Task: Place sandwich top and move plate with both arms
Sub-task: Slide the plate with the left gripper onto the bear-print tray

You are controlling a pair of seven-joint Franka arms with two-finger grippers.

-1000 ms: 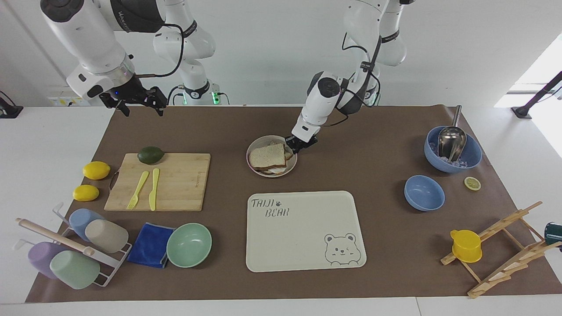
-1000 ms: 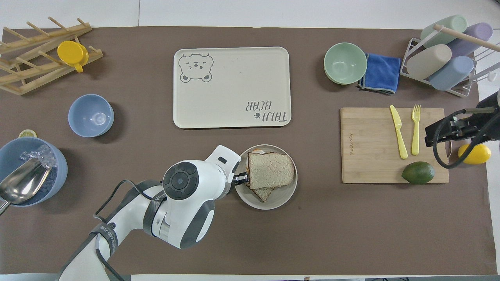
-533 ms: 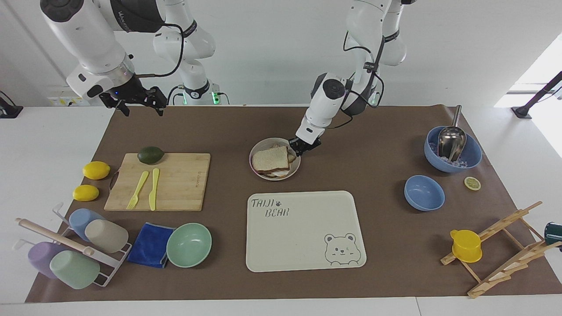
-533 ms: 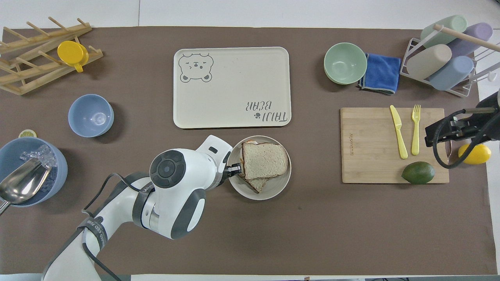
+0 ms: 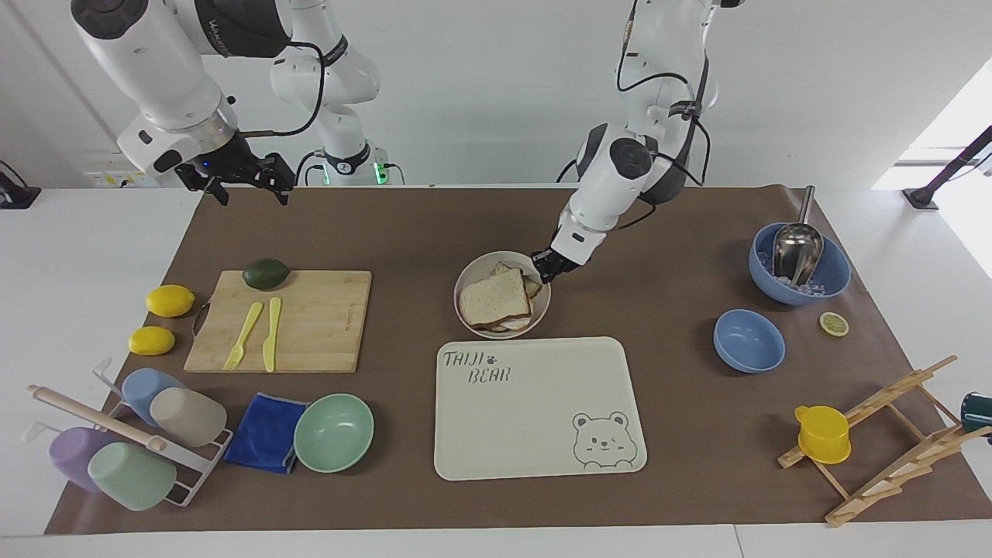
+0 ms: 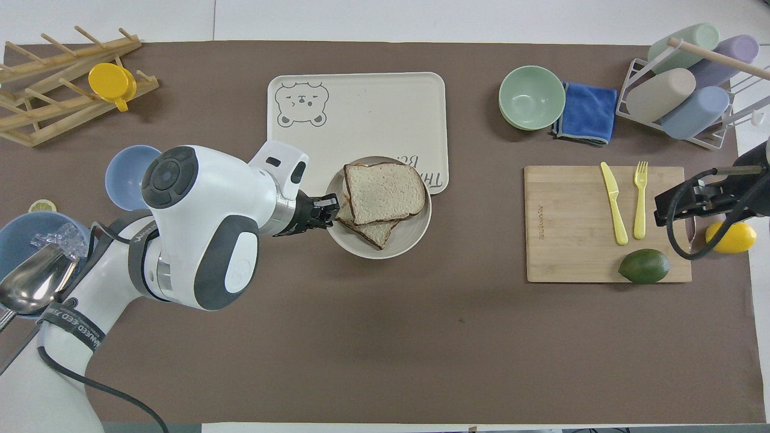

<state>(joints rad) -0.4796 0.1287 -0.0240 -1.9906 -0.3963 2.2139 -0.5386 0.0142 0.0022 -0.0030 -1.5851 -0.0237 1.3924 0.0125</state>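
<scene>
Checking both feeds, I see the left gripper (image 5: 545, 266) clamped shut on the rim of the plate (image 5: 463, 279), at the edge turned toward the left arm's end of the table. From the facing view I read the plate as lifted and tilted, hanging over the brown mat just beside the robot-side edge of the tray (image 5: 535, 434); from the overhead view the same plate (image 6: 415, 231) overlaps the printed corner of the tray (image 6: 361, 114), hiding part of the lettering, which the facing camera does not show. I find the sandwich top (image 5: 483, 298) lying flat on the stack in the plate, its crust square to the rim, with another slice poking out beneath it toward the robots in the overhead view (image 6: 385, 191). My left arm comes down from its base in a bent elbow, the white wrist angled low toward the plate, and overhead its bulk covers part of a blue bowl (image 6: 123, 174). My right gripper (image 5: 246, 184) waits with its fingers spread apart, holding nothing, up in the air over the mat's edge by the cutting board (image 5: 310, 318); overhead, only its black tip (image 6: 701, 201) shows beside that board (image 6: 571, 222).
</scene>
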